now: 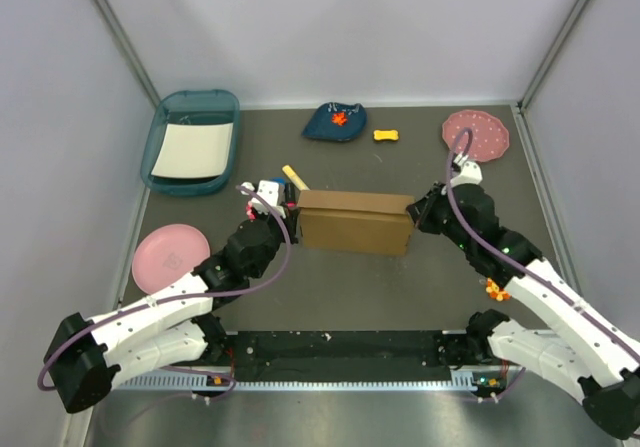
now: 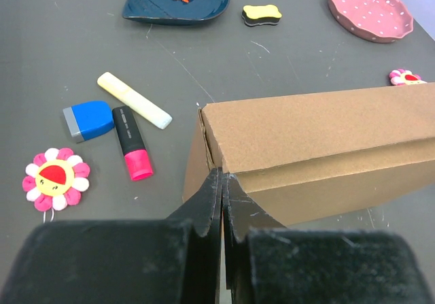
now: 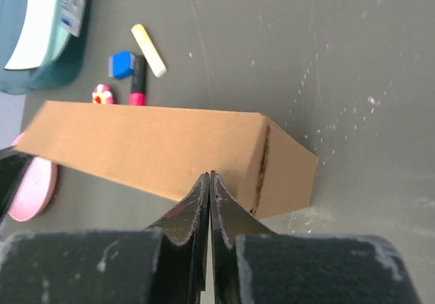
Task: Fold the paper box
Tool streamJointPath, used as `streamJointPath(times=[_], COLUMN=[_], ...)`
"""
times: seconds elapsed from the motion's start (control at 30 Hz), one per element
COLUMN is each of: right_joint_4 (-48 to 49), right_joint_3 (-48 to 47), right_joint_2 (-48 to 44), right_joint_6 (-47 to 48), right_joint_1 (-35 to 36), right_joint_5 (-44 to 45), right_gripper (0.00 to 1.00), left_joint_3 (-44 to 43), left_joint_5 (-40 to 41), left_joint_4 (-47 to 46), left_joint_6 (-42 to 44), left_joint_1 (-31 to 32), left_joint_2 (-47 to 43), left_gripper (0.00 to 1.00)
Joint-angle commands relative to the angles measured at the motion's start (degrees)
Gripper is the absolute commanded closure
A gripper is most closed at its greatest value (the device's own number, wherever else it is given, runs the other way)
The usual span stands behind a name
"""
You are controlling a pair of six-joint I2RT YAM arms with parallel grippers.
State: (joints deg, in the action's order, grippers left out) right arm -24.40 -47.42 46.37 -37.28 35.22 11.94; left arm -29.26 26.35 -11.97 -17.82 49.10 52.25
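The paper box (image 1: 355,222) is a brown cardboard box, closed into a long block, in the middle of the table. My left gripper (image 1: 291,210) is shut and empty, its tips against the box's left end. In the left wrist view the gripper (image 2: 223,179) touches the near left corner of the box (image 2: 319,137). My right gripper (image 1: 418,211) is shut and empty at the box's right end. In the right wrist view the gripper (image 3: 209,176) rests against the box's long side (image 3: 149,144), near its end flap.
A teal tray (image 1: 157,147) with a white sheet stands back left, and a pink plate (image 1: 170,257) lies left. A dark blue dish (image 1: 335,122), yellow toy (image 1: 387,135) and dotted pink plate (image 1: 478,135) lie behind. Chalk (image 2: 134,100), marker (image 2: 132,143), eraser (image 2: 88,120) and flower toy (image 2: 54,179) lie left of the box.
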Motion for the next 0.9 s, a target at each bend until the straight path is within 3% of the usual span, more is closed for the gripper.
streamJointPath(times=[0.0, 0.2, 0.4, 0.7, 0.87], right_joint_4=[5.94, 5.95, 3.75, 0.94, 0.5], right_joint_3=[5.83, 12.52, 11.74, 8.84, 8.48], right_joint_2=[1.09, 0.74, -0.49, -0.75, -1.28], right_joint_6=[-3.33, -5.26, -5.0, -3.86, -3.5], right_joint_1=[-2.35, -2.61, -2.61, -2.53, -2.53], right_joint_5=[-5.53, -5.09, -2.98, -0.87, -0.87], right_gripper=[1.0, 1.0, 1.0, 1.0, 1.0], left_joint_3=[1.04, 0.17, -4.31, -13.62, -14.87], left_joint_5=[-1.91, -1.65, -1.47, -1.13, 0.11], left_joint_4=[8.28, 8.89, 14.34, 19.35, 16.46], left_joint_6=[-0.19, 0.25, 3.4, 7.89, 6.84], left_joint_1=[0.12, 0.12, 0.03, -0.06, -0.76], left_joint_2=[1.98, 1.37, -3.37, -6.63, -6.55], left_gripper=[1.0, 0.99, 0.71, 0.56, 0.41])
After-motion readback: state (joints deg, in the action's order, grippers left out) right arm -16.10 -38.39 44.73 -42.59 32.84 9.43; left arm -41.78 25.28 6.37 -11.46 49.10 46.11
